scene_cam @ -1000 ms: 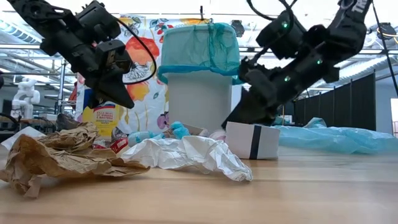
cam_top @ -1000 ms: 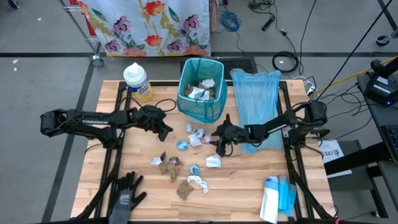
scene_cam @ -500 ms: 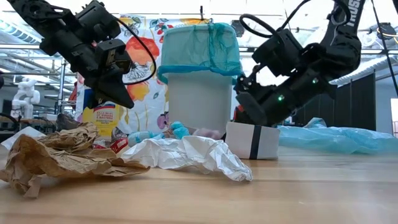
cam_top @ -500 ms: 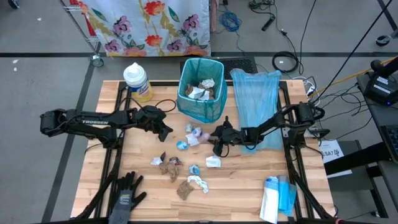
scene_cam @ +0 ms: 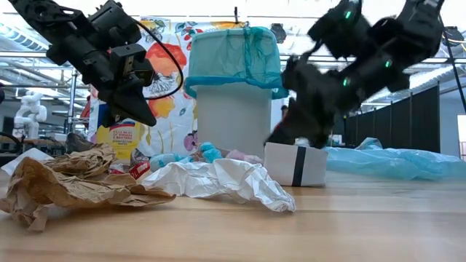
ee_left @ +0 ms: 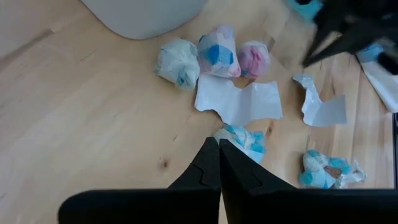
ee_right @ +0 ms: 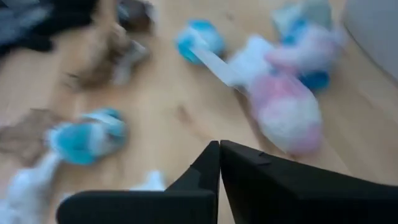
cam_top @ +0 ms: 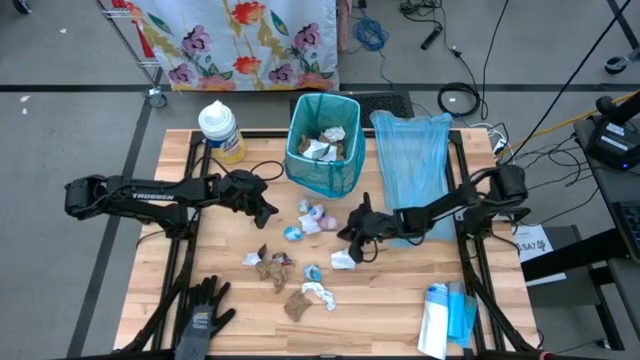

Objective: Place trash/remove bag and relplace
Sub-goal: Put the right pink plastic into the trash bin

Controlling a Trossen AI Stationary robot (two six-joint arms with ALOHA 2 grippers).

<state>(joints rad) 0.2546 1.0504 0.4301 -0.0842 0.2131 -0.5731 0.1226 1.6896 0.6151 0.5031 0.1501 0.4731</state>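
Trash-gathering step. Trash (cam_top: 300, 250) lies scattered on the table just in front of the bin (cam_top: 322, 143). Right gripper (cam_top: 352, 240) hovers over the white scrap (cam_top: 343, 260) nearest it, fingers pressed together, empty. Next: open, descend, pinch. Left gripper (cam_top: 268, 210) waits left of the bin, closed, empty.

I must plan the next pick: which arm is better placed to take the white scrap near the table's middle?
Right: its tool hangs beside the white scrap, fingers shut. The left tool waits farther off.
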